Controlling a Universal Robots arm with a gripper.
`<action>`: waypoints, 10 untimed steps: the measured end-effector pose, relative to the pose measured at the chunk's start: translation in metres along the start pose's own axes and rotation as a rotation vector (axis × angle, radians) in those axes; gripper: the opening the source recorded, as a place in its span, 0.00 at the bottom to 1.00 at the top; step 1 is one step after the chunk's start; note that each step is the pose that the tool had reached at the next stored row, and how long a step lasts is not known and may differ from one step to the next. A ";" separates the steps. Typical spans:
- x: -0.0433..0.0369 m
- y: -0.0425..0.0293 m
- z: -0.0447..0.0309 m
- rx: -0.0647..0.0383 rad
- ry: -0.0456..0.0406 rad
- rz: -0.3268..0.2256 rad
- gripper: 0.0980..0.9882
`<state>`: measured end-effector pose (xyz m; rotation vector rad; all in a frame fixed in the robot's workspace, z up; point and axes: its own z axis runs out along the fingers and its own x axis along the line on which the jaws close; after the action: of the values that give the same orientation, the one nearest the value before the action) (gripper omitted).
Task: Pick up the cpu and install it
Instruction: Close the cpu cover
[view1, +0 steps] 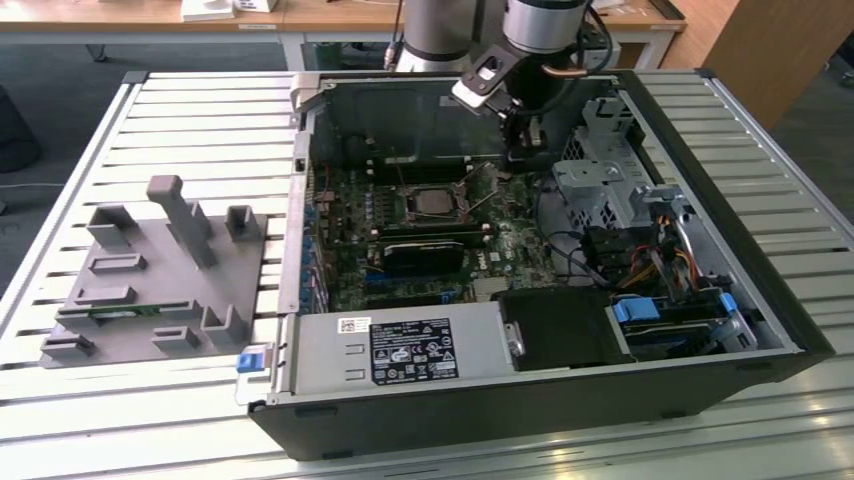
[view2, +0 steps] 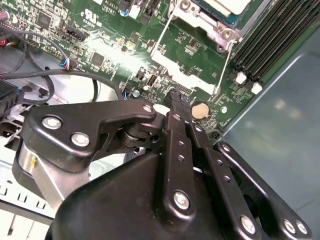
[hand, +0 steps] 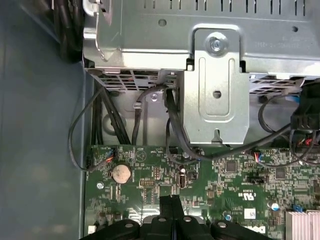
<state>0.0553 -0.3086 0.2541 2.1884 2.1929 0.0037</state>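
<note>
The cpu (view1: 430, 203) is a small silver-grey square lying in the silver socket frame on the green motherboard (view1: 350, 260) inside the open computer case. In the second wrist view its pale corner (view2: 226, 6) sits in the metal socket frame, with thin wire levers beside it. My gripper (view1: 523, 150) hangs over the board to the exterior view's right of the socket, apart from the cpu. In both wrist views the black fingers (view2: 176, 100) (hand: 170, 202) stand pressed together, shut on nothing, just above the board near a round coin battery (hand: 120, 173).
A silver drive cage (hand: 215, 85) and loose black cables (hand: 172, 125) lie close to the gripper. A power supply (view1: 400, 350) fills the case's near side. A grey holder block (view1: 147, 280) with a green memory stick stands at the exterior view's left.
</note>
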 end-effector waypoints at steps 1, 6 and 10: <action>0.0002 0.0005 0.0018 0.000 -0.0001 0.000 0.01; 0.0007 0.0005 0.0102 0.002 0.0001 0.000 0.01; 0.0007 -0.0045 0.0105 0.002 0.0000 0.000 0.01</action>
<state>0.0512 -0.3082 0.2434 2.1894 2.1940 0.0013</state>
